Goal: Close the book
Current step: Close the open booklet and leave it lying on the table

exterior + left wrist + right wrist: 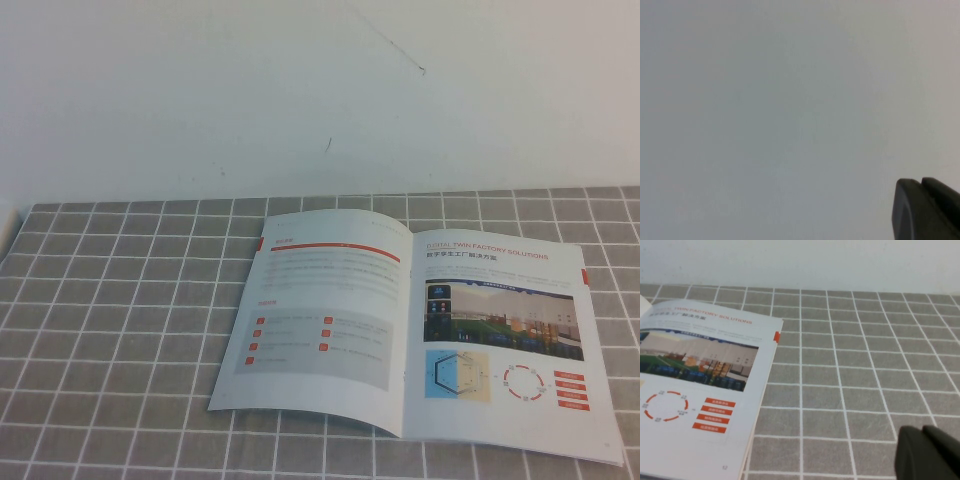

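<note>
An open book (420, 320) lies flat on the grey checked tablecloth (120, 300), right of the table's middle; its left page carries text, its right page photos and red labels. Neither arm shows in the high view. The right wrist view shows the book's right page (700, 370), and my right gripper (923, 432) hangs over bare cloth off that page's outer edge, its black fingers together and nothing held. My left gripper (921, 184) faces only a plain white surface, fingers together and empty; no book appears in that view.
A white wall (300, 90) rises behind the table's far edge. Grey cloth (855, 365) stretches to the right of the book and all along its left side. The book's near right corner lies close to the table's front edge.
</note>
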